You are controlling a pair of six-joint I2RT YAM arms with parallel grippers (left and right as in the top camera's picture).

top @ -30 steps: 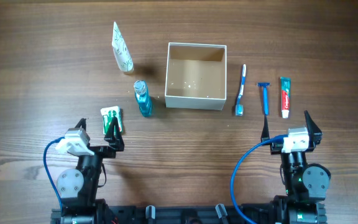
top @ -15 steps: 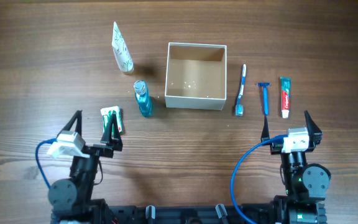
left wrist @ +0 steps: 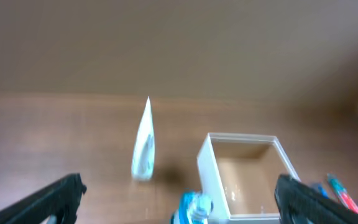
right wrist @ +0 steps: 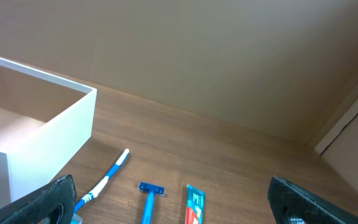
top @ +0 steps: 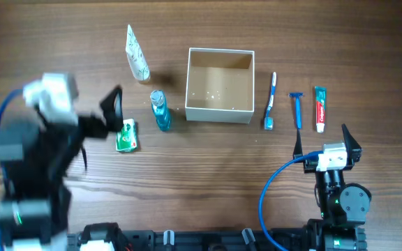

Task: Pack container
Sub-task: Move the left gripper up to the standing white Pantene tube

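Note:
The container (top: pixel 219 113), a square white box with a tan inside, stands open and empty at the table's middle; it also shows in the left wrist view (left wrist: pixel 207 167) and the right wrist view (right wrist: pixel 48 134). My left gripper (top: pixel 107 115) is raised and blurred, left of a blue bottle (top: pixel 160 110) and above a green packet (top: pixel 126 137). In its wrist view the left gripper (left wrist: pixel 179 186) is wide open and empty. My right gripper (top: pixel 323 141) is open and empty, well above the table near the front edge, on my side of the razor (top: pixel 297 109); its wrist view shows the right gripper (right wrist: pixel 173 193) spread wide.
A white tube (top: pixel 137 56) lies left of the box and shows in the left wrist view (left wrist: pixel 143 143). A toothbrush (top: pixel 271 101) and a toothpaste tube (top: pixel 319 108) lie right of the box, and show in the right wrist view as toothbrush (right wrist: pixel 104 177), razor (right wrist: pixel 149 199) and toothpaste (right wrist: pixel 193 205).
My left arm has lifted from its low rest and swung up and away from the front edge, with its gripper now over the green packet. The right arm has not moved.

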